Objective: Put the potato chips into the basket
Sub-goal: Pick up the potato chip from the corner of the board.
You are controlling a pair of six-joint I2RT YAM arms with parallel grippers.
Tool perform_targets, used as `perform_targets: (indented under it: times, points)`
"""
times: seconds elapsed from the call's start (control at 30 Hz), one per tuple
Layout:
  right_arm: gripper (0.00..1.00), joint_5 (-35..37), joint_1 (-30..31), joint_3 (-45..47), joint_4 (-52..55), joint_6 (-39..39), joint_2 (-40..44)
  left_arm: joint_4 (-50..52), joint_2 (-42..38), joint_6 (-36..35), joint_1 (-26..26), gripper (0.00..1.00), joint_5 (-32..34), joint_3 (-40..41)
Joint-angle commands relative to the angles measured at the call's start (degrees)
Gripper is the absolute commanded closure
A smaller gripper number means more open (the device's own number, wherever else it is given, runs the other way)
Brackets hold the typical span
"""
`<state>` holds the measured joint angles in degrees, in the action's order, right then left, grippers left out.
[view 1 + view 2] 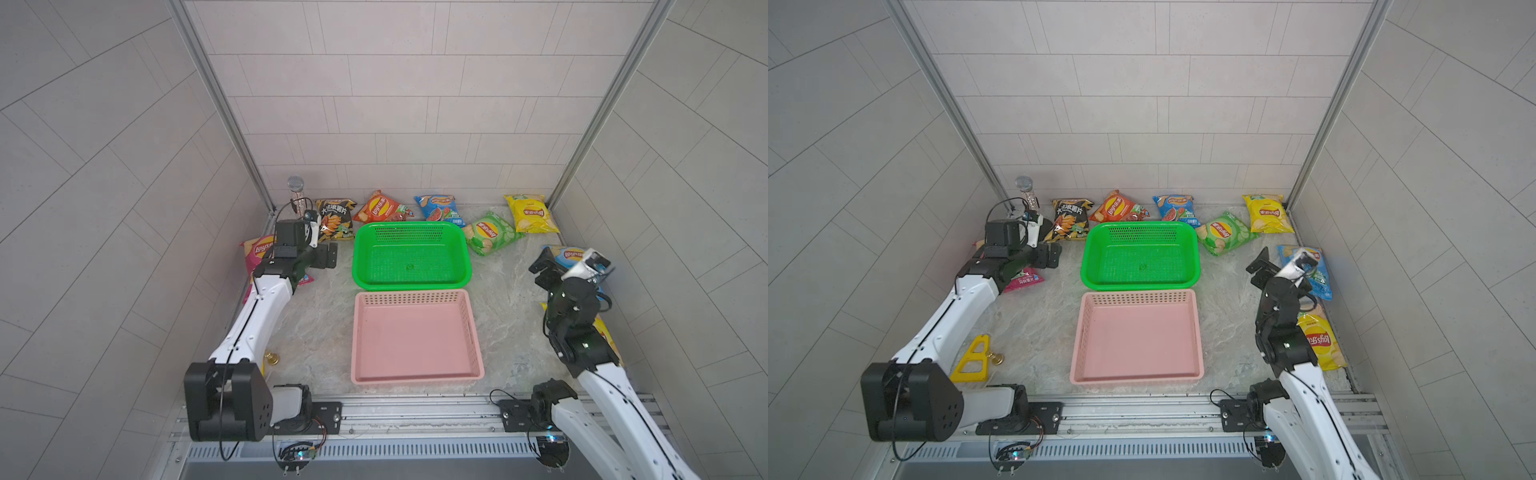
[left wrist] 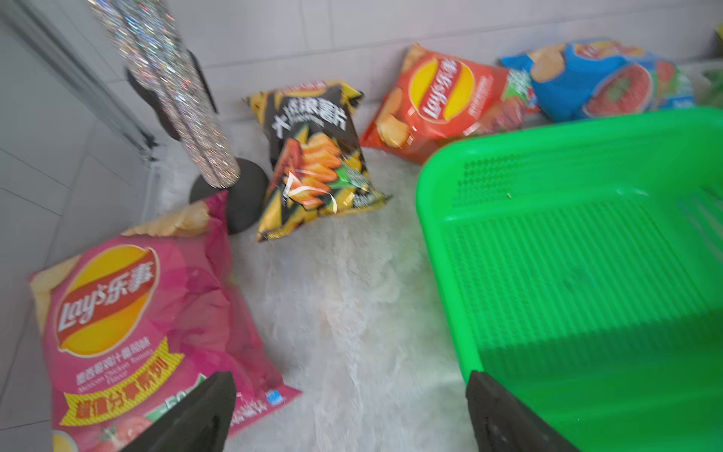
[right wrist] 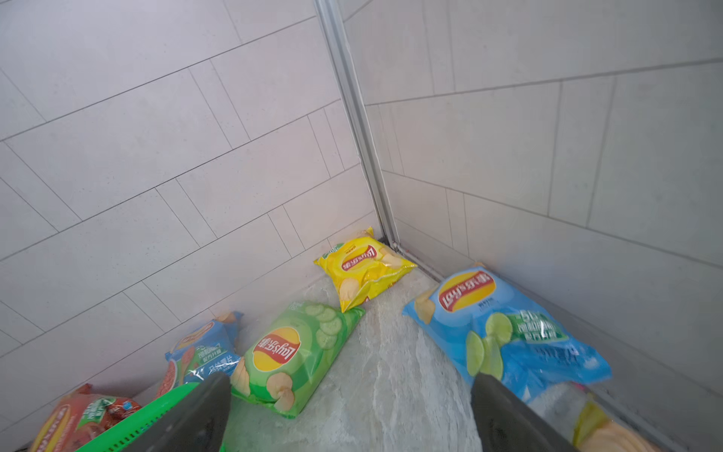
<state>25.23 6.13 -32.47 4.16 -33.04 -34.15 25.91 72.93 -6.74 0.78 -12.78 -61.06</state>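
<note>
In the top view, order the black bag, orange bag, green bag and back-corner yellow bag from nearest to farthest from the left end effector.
1. Black bag: just beyond the left end effector, at the back wall.
2. Orange bag: at the back wall, next along to the right.
3. Green bag: right of centre, off the wall.
4. Yellow bag: back right corner.

Bare table (image 1: 316,320) lies open on both sides of the green basket (image 1: 411,286) and pink basket (image 1: 415,376), which fill the middle. Chip bags (image 1: 380,208) crowd the back wall, and the green bag (image 1: 490,232) lies just beside the green basket's corner. The microphone (image 1: 297,195) stands upright in the far left corner. Its base seems to touch the magenta bag (image 2: 148,313), though that view is blurred.
</note>
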Motion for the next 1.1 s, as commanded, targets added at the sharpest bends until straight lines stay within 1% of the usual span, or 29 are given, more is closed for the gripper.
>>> perform_targets:
  times: [0.0,0.07,0.1,0.17,0.23,0.27,0.33,0.37,0.4,0.47,0.53,0.6,0.67,0.73,0.83,0.93,1.07]
  points:
    - [0.00,-3.18,-1.00,-2.29,30.26,-10.86,-1.36,18.67,-3.12,-3.60,0.18,0.00,-8.23,0.13]
    - [0.00,-1.61,-1.15,-6.98,38.91,-11.95,-5.88,21.26,-3.06,-3.83,0.19,0.00,-8.97,-0.06]
    - [0.00,-0.83,-1.20,-9.44,41.70,-10.18,-8.50,22.15,-2.38,-3.63,0.12,0.00,-8.67,-0.20]
    - [0.00,-0.50,-1.18,-12.06,43.69,-10.61,-11.32,22.14,-1.36,-3.54,0.19,0.00,-8.30,0.12]
    - [0.00,0.18,-1.26,-11.91,43.62,-13.54,-10.78,21.99,-0.83,-3.55,0.18,0.00,-8.01,0.24]
    - [0.00,0.08,-1.30,-10.66,42.31,-13.62,-9.34,22.15,-0.83,-3.54,0.19,0.00,-7.89,0.00]
    - [0.07,-0.32,-1.36,-7.99,39.81,-11.97,-6.87,22.17,-1.54,-3.45,0.18,0.00,-7.91,-0.35]
    - [0.14,0.85,-1.41,-7.91,40.95,-12.31,-7.11,22.37,-2.02,-3.45,0.19,0.00,-7.80,-0.78]
    - [0.18,2.70,-1.60,-8.77,43.26,-12.95,-8.85,23.09,-2.34,-3.71,0.09,0.00,-7.85,-1.35]
    - [0.19,5.06,-1.60,-10.97,46.39,-12.31,-14.07,25.31,-2.44,-4.62,0.22,0.00,-8.14,-3.09]
    - [0.18,5.42,-1.62,-13.02,47.67,-10.25,-19.36,28.90,-1.80,-6.16,0.28,0.00,-9.07,-5.00]
    - [0.19,5.05,-1.43,-15.92,49.72,-8.06,-23.69,30.93,-1.38,-6.19,0.28,0.00,-9.52,-6.08]
    - [0.19,6.27,0.00,-16.81,49.76,-6.89,-25.94,29.29,-1.53,-4.27,0.28,0.00,-10.33,-4.59]
    - [0.19,7.15,1.45,-16.82,48.41,-5.20,-28.15,28.04,-1.54,-4.82,0.28,0.00,-12.98,-2.42]
    - [0.19,8.30,2.51,-18.09,48.40,-3.38,-33.47,27.00,-1.36,-4.69,0.28,0.00,-11.51,-1.24]
    - [0.19,9.35,3.46,-20.24,49.23,-1.69,-39.75,26.44,-1.20,-4.52,0.27,0.00,-12.66,-0.38]
    - [0.19,14.23,5.90,-22.47,49.89,-0.46,-47.02,26.31,-0.86,-4.42,0.28,0.00,-12.18,-0.47]
